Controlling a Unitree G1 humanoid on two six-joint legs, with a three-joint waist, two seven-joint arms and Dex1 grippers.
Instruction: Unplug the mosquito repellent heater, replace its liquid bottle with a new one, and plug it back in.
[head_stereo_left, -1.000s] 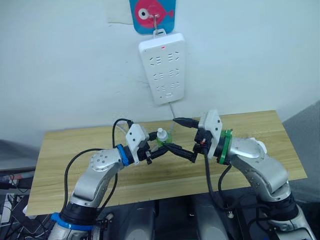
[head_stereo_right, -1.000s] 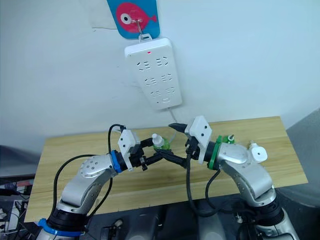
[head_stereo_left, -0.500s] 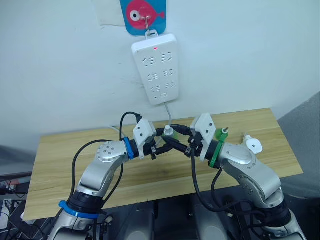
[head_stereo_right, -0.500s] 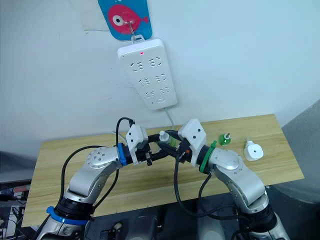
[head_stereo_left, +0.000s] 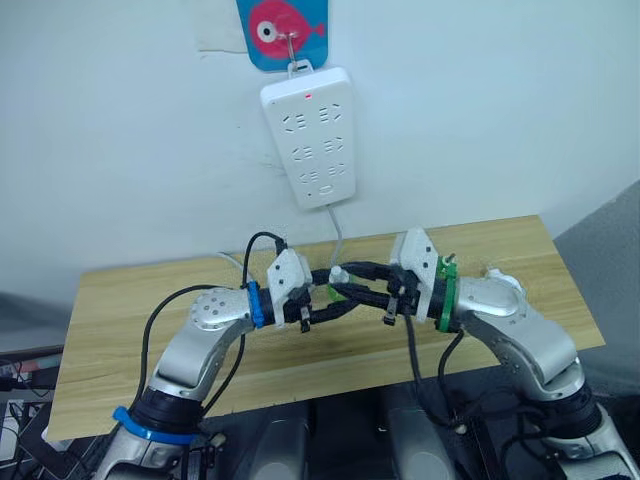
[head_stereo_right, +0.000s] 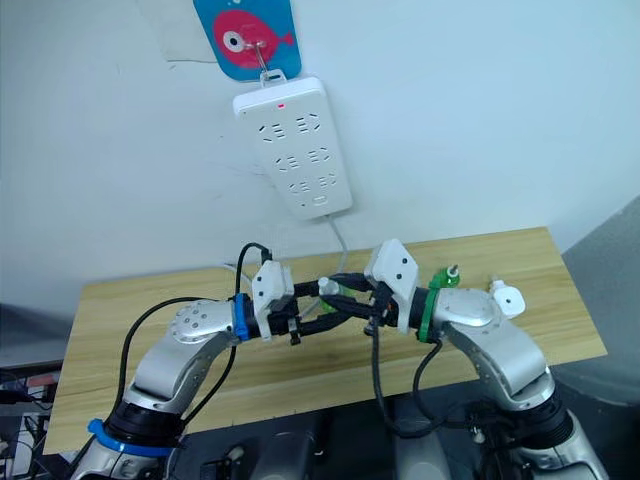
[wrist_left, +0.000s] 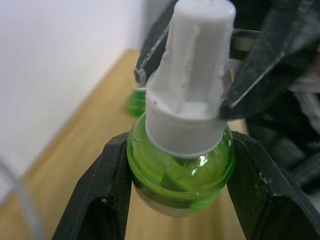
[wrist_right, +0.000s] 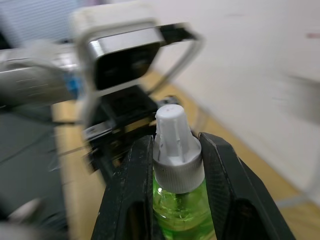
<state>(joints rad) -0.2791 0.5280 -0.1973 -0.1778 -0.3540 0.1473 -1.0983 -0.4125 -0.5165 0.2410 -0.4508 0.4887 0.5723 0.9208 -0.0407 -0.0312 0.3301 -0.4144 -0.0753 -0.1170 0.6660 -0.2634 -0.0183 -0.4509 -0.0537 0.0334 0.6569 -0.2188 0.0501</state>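
while the mosquito repellent heater (head_stereo_right: 508, 299) lies on the wooden table (head_stereo_right: 150, 290) just beyond the right arm, both grippers meet above the table's middle: left gripper (wrist_left: 181, 170) clamps the green liquid bottle (wrist_left: 182, 167) body, right gripper (wrist_right: 172, 150) pinches its white cap (wrist_right: 175, 142). another green bottle (head_stereo_right: 446, 277) stands beside the heater.

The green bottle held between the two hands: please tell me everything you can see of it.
The green bottle is small and round-bodied, of clear green plastic, with green liquid inside and a white cap that narrows to a ribbed stem. It is held above the wooden table. The left hand grips its body from both sides; the right hand closes on the cap's collar.
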